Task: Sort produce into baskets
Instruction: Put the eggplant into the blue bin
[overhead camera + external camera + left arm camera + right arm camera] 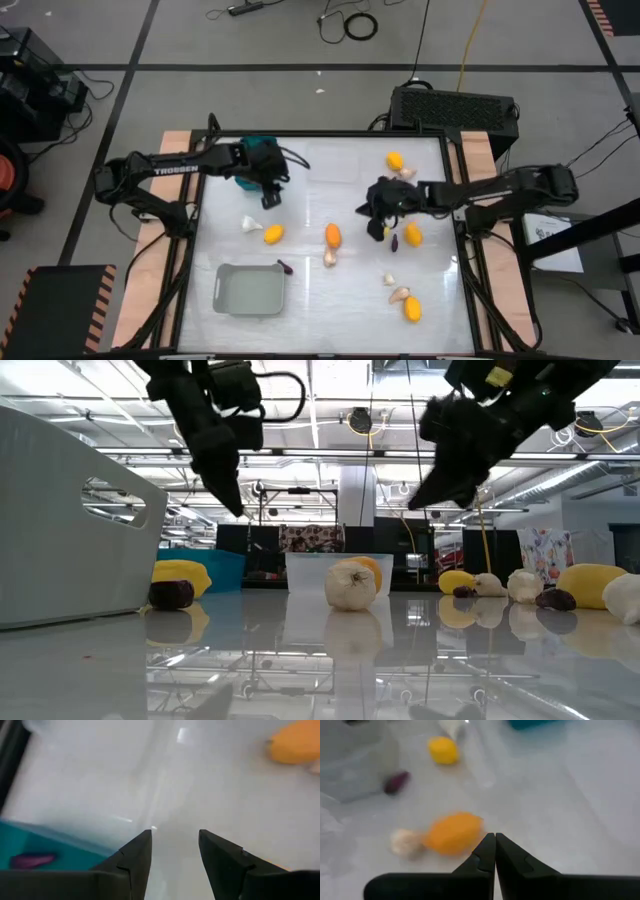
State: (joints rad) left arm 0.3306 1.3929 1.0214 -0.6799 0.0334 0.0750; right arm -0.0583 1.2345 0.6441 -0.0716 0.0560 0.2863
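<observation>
Teal basket [258, 152] sits at table's far left w/ a purple eggplant piece [31, 860] inside. Left gripper [270, 194] hangs just beside it, fingers spread, holding nothing. Right gripper [376, 208] is mid-table, above the surface, fingers pressed together, empty; an orange piece [452, 833] w/ a garlic bulb [405, 842] touching it lies nearby. Grey basket [250, 290] stands at near left, small eggplant [284, 266] just outside its corner. Other yellow, white & purple produce is scattered across the table [330, 290].
</observation>
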